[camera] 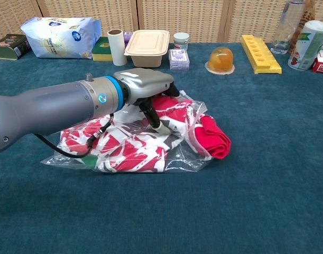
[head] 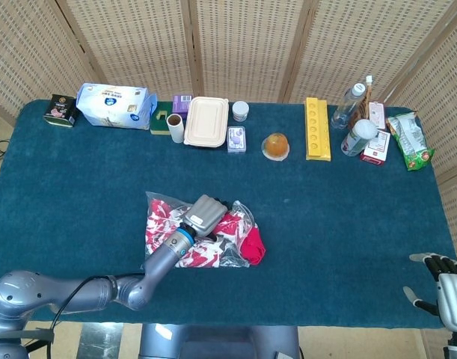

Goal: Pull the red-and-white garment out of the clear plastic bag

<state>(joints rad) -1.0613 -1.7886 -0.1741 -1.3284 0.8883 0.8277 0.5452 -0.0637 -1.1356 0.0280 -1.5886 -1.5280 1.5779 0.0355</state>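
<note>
The clear plastic bag (head: 162, 247) (camera: 66, 159) lies on the blue table near the front centre, bunched up at its right end. Inside it is the red-and-white garment (head: 251, 244) (camera: 214, 139), whose red end sticks out of the bag's mouth on the right. My left hand (head: 206, 213) (camera: 144, 84) sits on top of the bag, fingers curled down and gripping the crumpled plastic near the mouth. At the front right corner, my right hand (head: 448, 287) shows only in the head view, over the table, fingers apart and holding nothing.
Along the back edge stand a tissue pack (head: 114, 105), a cardboard roll (head: 176, 127), a beige lunch box (head: 206, 120), an orange jelly cup (head: 276, 146), a yellow tray (head: 316, 129), bottles (head: 348, 105) and snack packs (head: 410, 140).
</note>
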